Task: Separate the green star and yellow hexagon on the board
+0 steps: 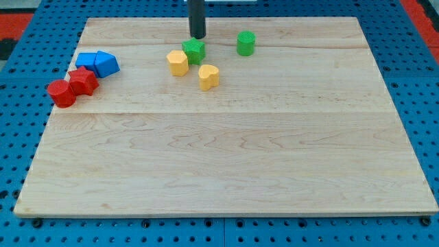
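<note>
The job looks barely begun. The green star sits toward the far edge of the board, a little left of centre, and the yellow hexagon lies just beside it on its near-left side, so close that they seem to touch or nearly so. My tip rests just beyond the star, at its far side; whether it is actually in contact I cannot tell. There is no hand to open or close here, only the bare rod, and it holds nothing.

A second yellow block, rounded in shape, lies just to the near-right of the star. A green cylinder stands apart to the right. Well away at the far left are 2 blue blocks pressed together, with 2 red blocks touching just nearer than them.

What is left, as I judge it, is the whole separation: 1 of the pair has to be slid clear of the other.
</note>
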`<state>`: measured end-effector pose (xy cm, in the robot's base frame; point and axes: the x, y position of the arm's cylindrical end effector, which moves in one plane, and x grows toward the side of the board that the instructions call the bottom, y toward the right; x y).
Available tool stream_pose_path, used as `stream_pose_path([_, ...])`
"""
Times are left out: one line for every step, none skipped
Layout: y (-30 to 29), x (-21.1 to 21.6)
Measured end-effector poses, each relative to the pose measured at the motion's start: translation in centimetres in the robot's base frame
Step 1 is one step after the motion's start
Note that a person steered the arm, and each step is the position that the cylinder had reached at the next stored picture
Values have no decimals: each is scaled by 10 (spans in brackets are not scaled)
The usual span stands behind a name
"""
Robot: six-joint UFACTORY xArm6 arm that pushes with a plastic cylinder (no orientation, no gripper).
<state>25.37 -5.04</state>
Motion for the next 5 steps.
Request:
stream_pose_path([-1, 16])
stream_pose_path([-1, 17])
stream_pose_path([-3, 17])
stream_pose_path([-4, 6])
stream_pose_path([-27, 10])
